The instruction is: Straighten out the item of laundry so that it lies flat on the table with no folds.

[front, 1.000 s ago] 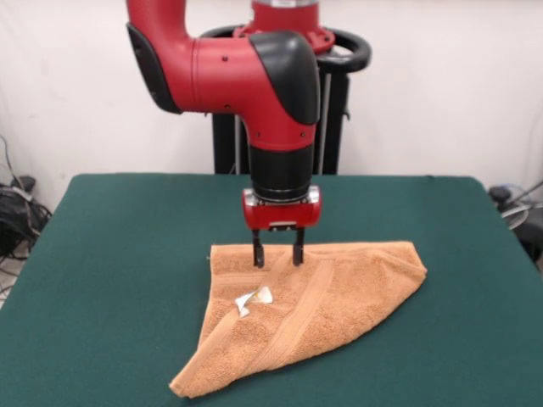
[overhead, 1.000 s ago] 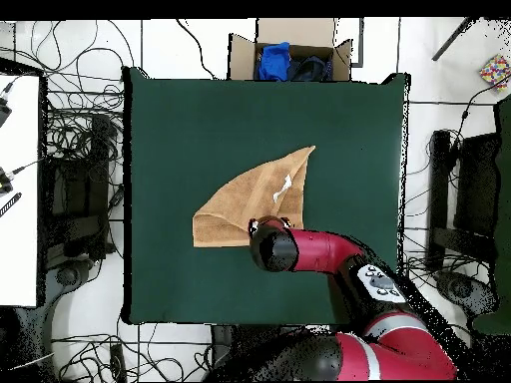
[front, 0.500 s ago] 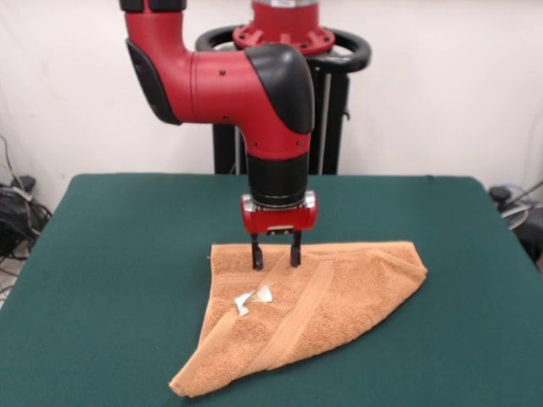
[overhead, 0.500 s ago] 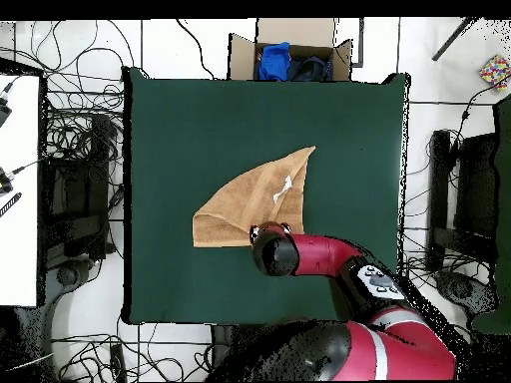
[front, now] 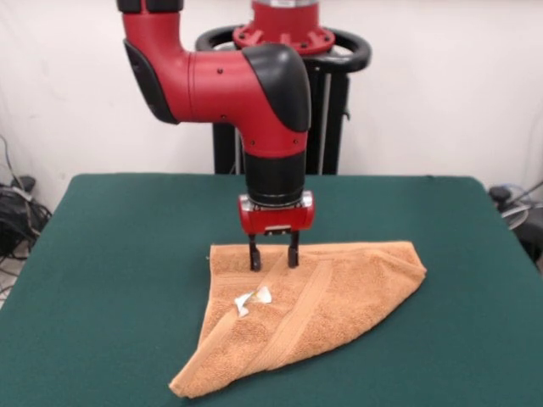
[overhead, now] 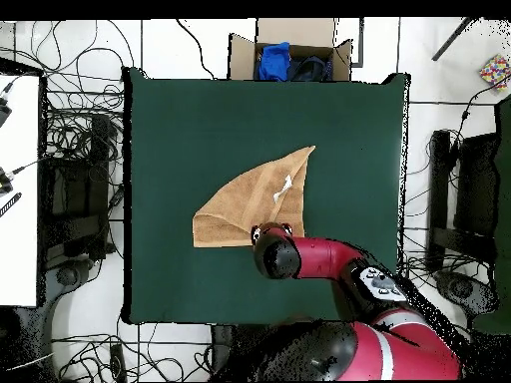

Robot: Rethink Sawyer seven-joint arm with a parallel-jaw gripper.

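The spread jaws (front: pixel 271 259) rest tips-down on the folded towel's (front: pixel 327 301) far edge, gripping nothing.

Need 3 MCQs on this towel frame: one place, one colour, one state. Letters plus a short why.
1. Where is the gripper?
A. over the towel's far edge
B. over bare table
C. beside the cardboard box

2. What colour is the towel?
A. white
B. orange-tan
C. blue

3. How does the towel lie?
A. spread flat and square
B. rolled up
C. folded over into a rough triangle

Answers:
1. A: in the front view the jaws stand apart right at the towel's edge nearest the pedestal.
2. B: it is orange-tan against the green table, with a white tag.
3. C: both views show a triangular outline with a layer doubled over.
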